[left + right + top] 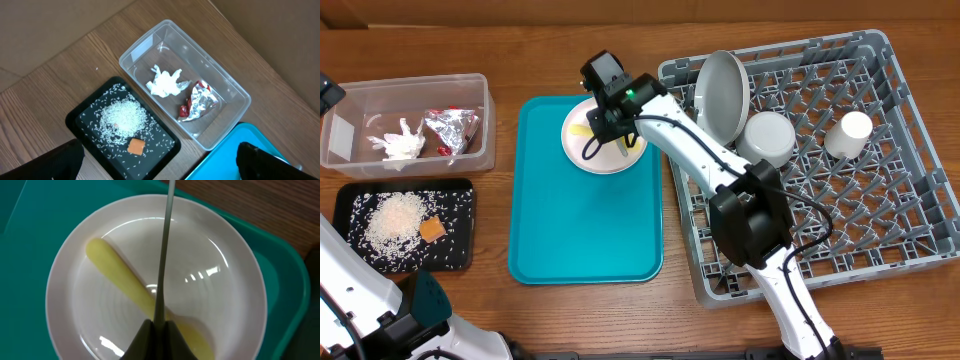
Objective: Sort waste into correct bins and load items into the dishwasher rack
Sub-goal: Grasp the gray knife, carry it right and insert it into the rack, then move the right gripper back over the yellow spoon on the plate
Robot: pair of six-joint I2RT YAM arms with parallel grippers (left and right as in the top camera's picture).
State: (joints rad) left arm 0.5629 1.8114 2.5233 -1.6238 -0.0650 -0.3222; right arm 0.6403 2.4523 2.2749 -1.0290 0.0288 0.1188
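Observation:
My right gripper (592, 142) (160, 327) is shut on a slim pale utensil (165, 255) seen edge-on, just above the pinkish-white plate (620, 160) (225, 305) on the teal tray. A yellow utensil (117, 275) lies across that plate under the held one. My left gripper (162, 157) is open and holds nothing, hovering high up near the black tray (85, 112) with rice (122, 117) and an orange cube (136, 146). The clear tub (140, 45) holds a white napkin (165, 84), a foil wrapper (201, 99) and a red sachet (184, 111).
The grey dishwasher rack (910, 215) at the right holds an upright grey-white plate (720, 95), a white bowl (767, 137) and a white cup (848, 135). The teal tray (585, 230) lies between the bins and the rack.

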